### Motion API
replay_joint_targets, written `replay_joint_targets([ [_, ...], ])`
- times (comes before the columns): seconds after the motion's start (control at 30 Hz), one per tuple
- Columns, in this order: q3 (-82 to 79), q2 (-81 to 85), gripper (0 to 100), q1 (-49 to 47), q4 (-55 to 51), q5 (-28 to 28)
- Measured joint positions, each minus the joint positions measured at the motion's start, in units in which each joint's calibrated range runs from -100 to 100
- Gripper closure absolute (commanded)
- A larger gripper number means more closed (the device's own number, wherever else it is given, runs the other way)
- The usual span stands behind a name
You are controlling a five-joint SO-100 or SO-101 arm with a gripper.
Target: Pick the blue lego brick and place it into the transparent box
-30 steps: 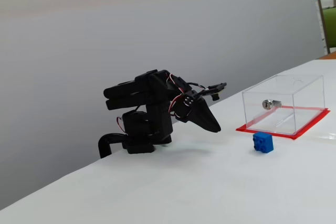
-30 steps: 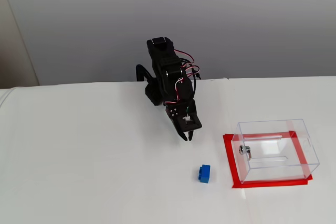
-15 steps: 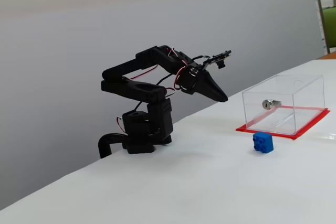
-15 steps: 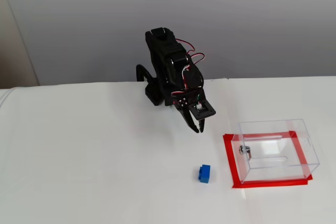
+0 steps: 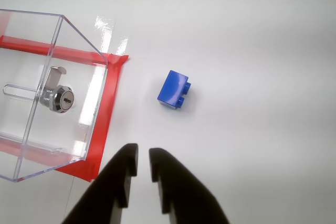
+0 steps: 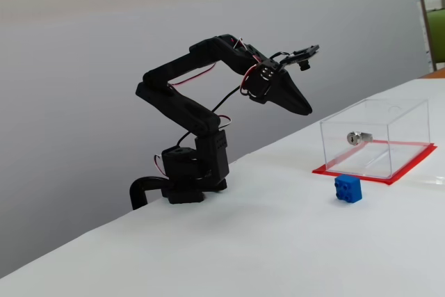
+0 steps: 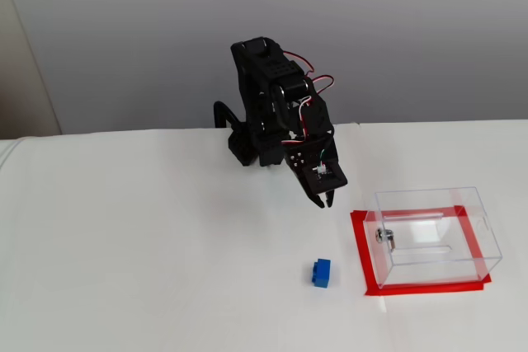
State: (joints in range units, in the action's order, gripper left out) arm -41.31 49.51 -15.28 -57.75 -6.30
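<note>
The blue lego brick (image 5: 174,89) lies on the white table beside the transparent box (image 5: 79,40), apart from its red base edge (image 5: 106,109). A silver knob (image 5: 59,98) sits on the box wall facing the brick. In both fixed views the brick (image 6: 348,189) (image 7: 321,272) rests just outside the box (image 6: 400,119) (image 7: 487,232), which holds nothing. My gripper (image 5: 143,153) hangs in the air, its fingers almost together with nothing between them. It is well above the table (image 6: 306,110) and short of the brick (image 7: 324,201).
The arm's black base (image 6: 188,179) is clamped at the table's far edge near the grey wall. White table surface (image 7: 148,237) spreads around brick and box. Red tape (image 7: 421,288) frames the box's foot.
The arm has unfolded, lifting the gripper higher and carrying it outward toward the box and brick. Brick and box have not moved.
</note>
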Motion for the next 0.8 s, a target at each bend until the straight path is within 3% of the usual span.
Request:
replay_joint_targets([
  [0.5, 13.33, -16.24, 97, 0.0, -0.43, -7.08],
  [0.8, 25.15, -28.33, 97, 2.78, -9.08, -11.04],
])
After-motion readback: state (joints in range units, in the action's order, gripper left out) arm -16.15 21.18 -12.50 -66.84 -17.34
